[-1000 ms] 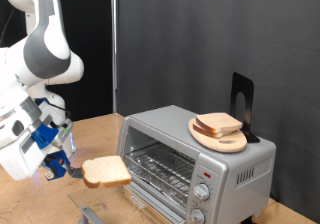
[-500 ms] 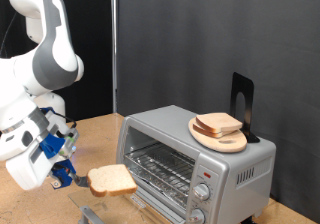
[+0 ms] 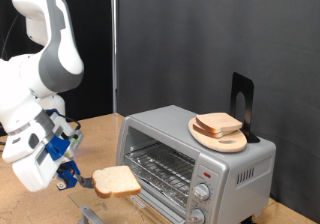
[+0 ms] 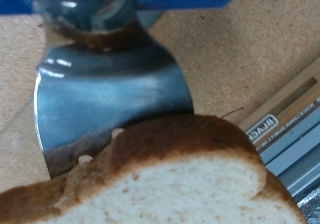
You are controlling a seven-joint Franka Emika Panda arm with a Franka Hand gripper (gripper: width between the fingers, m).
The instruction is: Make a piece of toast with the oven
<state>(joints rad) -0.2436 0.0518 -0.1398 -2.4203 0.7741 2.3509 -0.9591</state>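
Observation:
My gripper (image 3: 68,174) is at the exterior view's lower left, shut on the handle of a metal spatula (image 4: 110,99). The piece of toast (image 3: 117,181), a pale slice with a brown crust, lies on the spatula blade and fills much of the wrist view (image 4: 160,179). It hangs just in front of the open mouth of the silver oven (image 3: 235,164), level with the wire rack (image 3: 160,169). The oven's glass door (image 3: 92,215) is folded down below the slice. My fingertips show along the top edge of the wrist view.
A round wooden plate (image 3: 230,142) with more bread slices (image 3: 217,124) sits on top of the oven, next to a black stand (image 3: 241,99). Two round knobs (image 3: 203,193) are on the oven's front right. A wooden tabletop (image 3: 95,134) lies below; a dark curtain hangs behind.
My gripper has moved down and towards the exterior view's right, carrying the slice on the spatula closer to the oven opening and lower.

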